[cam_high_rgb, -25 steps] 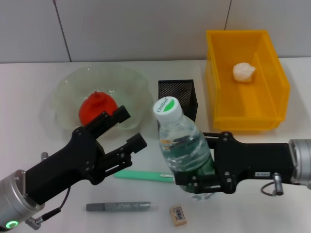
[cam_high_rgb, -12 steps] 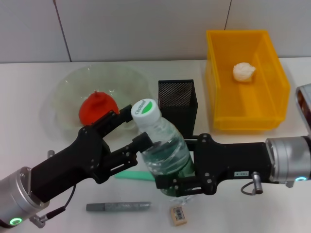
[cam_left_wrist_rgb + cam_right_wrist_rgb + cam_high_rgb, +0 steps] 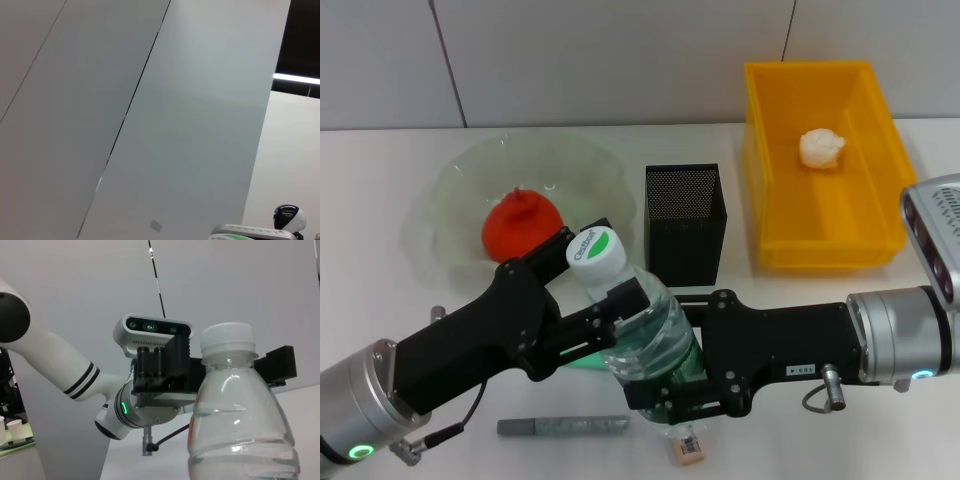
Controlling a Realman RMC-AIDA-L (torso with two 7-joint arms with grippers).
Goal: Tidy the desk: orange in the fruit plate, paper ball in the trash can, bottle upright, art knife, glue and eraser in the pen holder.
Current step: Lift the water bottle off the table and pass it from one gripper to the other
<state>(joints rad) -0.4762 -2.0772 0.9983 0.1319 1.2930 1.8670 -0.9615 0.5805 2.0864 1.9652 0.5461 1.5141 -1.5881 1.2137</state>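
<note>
The right gripper (image 3: 665,385) has its fingers clamped on the lower body of the bottle (image 3: 640,325), which leans with its white cap toward the far left, near the front of the table (image 3: 380,180). The left gripper (image 3: 600,290) has its fingers spread to either side of the bottle's neck and shoulder; whether they touch the plastic cannot be told. The right wrist view shows the bottle (image 3: 240,415) close up with the left gripper (image 3: 220,372) behind it.

The step in hand looks like a handover or a two-armed righting of the bottle. To do it well, the left fingers should close squarely on the shoulder below the cap before the right gripper lets go, since the wet-looking, rounded plastic could slip or swing. The base should then come down flat on bare table, clear of the eraser (image 3: 686,447) lying just below it, the grey pen-like stick (image 3: 565,426) to the near left, and the green art knife (image 3: 582,358) partly hidden under the arms.

Of the containers, the fruit plate (image 3: 450,190) at the far left holds the orange (image 3: 520,225). The trash can (image 3: 880,190) at the far right holds the paper ball (image 3: 822,147). The pen holder (image 3: 685,225) between them shows nothing inside from this angle.
</note>
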